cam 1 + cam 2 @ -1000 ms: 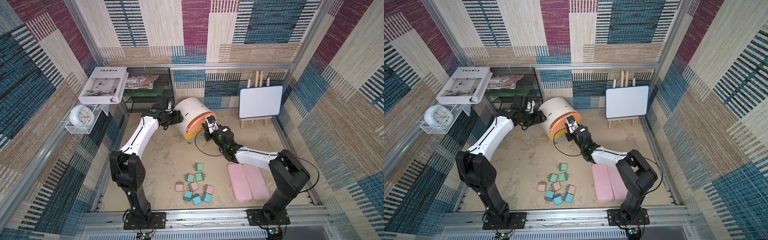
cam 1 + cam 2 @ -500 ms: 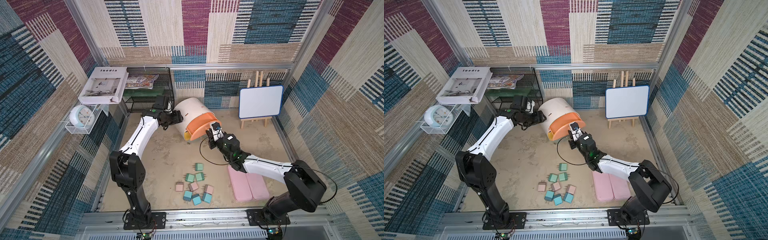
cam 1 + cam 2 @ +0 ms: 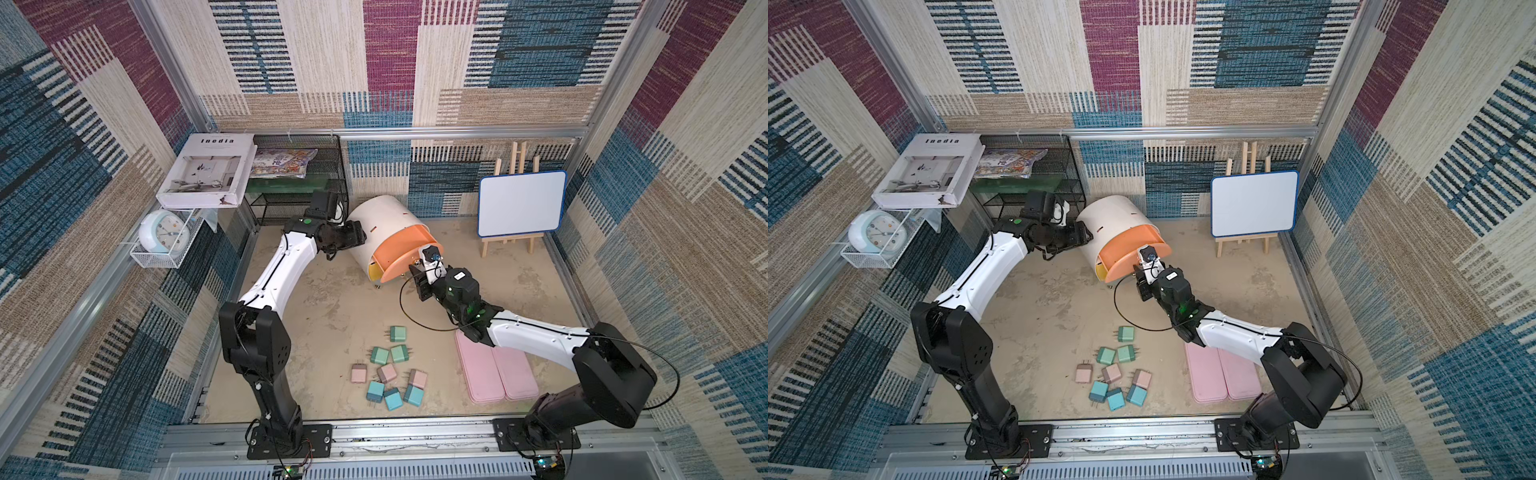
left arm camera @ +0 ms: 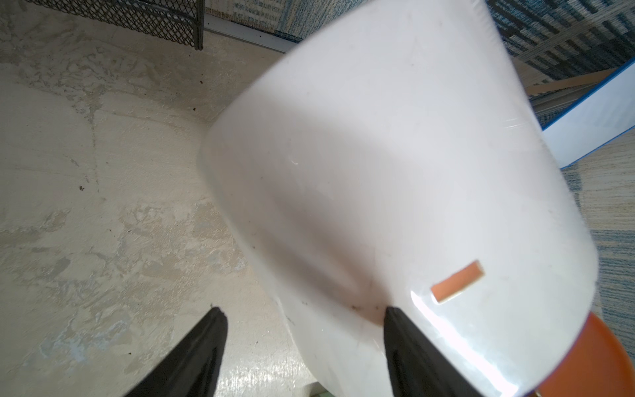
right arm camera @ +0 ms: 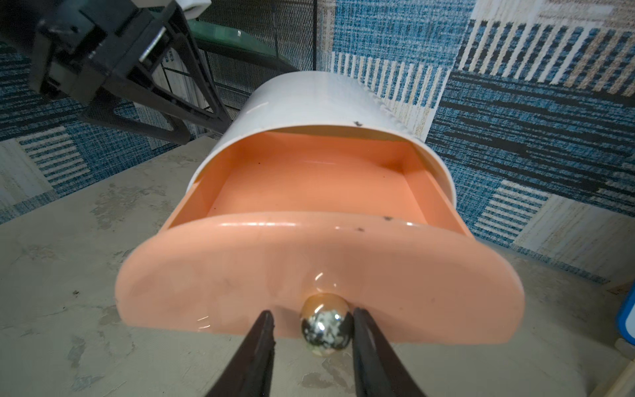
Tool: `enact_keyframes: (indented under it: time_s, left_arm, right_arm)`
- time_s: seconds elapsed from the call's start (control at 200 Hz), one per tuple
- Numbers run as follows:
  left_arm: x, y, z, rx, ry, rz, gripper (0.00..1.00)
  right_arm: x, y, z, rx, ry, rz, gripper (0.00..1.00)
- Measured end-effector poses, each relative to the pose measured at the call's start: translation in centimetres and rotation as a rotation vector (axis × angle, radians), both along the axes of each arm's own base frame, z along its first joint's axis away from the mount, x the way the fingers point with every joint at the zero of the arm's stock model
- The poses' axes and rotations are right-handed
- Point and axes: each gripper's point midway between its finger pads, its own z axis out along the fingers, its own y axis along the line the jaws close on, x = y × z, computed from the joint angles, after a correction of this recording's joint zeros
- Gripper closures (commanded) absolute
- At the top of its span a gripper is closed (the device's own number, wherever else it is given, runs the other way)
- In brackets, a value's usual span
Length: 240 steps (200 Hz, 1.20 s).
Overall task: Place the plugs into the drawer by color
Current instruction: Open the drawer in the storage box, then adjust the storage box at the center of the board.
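Straddling gold knob (image 5: 325,326), right tool (image 5: 312,312) spread; left tool (image 4: 302,309) spread, touching cabinet (image 4: 378,154)

Both top views are aimed down at the whole bench (image 3: 332,299); the 12 o'clock drawer (image 4: 378,172) is seen close from both wrists.

The peach drawer (image 3: 1131,249) stands out of the white cabinet (image 3: 1108,216), with the right hand (image 3: 1136,272) at its front and the left hand (image 3: 1087,237) against the cabinet's side. The plugs (image 3: 1112,373) lie well apart from it.
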Motion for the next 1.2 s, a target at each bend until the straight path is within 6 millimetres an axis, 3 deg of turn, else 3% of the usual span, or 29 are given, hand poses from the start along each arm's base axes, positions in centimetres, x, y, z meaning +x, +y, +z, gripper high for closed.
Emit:
enact_keyframes:
  time_s: [0.15,0.29,0.396,0.481,0.596,0.716,0.826,0.977,1.202]
  left_arm:
    - [-0.4,0.1,0.9,-0.004,-0.017,-0.001,0.24]
    - [-1.5,-0.1,3.1,-0.021,-0.057,0.001,0.21]
    - [-2.1,-0.4,4.4,-0.034,-0.082,-0.005,0.20]
    - [-2.5,-0.5,4.9,-0.050,-0.087,-0.013,0.19]
    - [-2.4,-0.8,4.5,-0.061,-0.068,-0.022,0.19]
    - [-1.8,-1.3,3.5,-0.077,-0.035,-0.027,0.18]
    - [-1.1,-1.8,3.1,-0.093,-0.012,-0.032,0.18]
    - [-0.1,-2.6,3.5,-0.116,-0.019,-0.041,0.19]
    - [-0.3,-3.0,2.7,-0.119,0.006,-0.045,0.19]
  right_arm:
    - [-0.8,-0.4,3.4,0.045,-0.030,0.009,0.39]
    - [-0.5,-1.1,7.6,0.089,-0.050,0.006,0.31]
    - [2.8,-2.3,11.5,0.132,-0.024,-0.014,0.27]
    - [7.2,-4.4,12.6,0.165,0.049,-0.031,0.25]
    - [12.3,-7.1,10.1,0.199,0.204,-0.035,0.25]
    - [15.1,-8.0,7.0,0.267,0.370,0.048,0.24]
    - [15.6,-7.7,5.8,0.351,0.464,0.176,0.23]
    - [14.4,-5.7,5.7,0.422,0.528,0.336,0.21]
    - [15.1,-4.5,4.0,0.466,0.602,0.426,0.19]
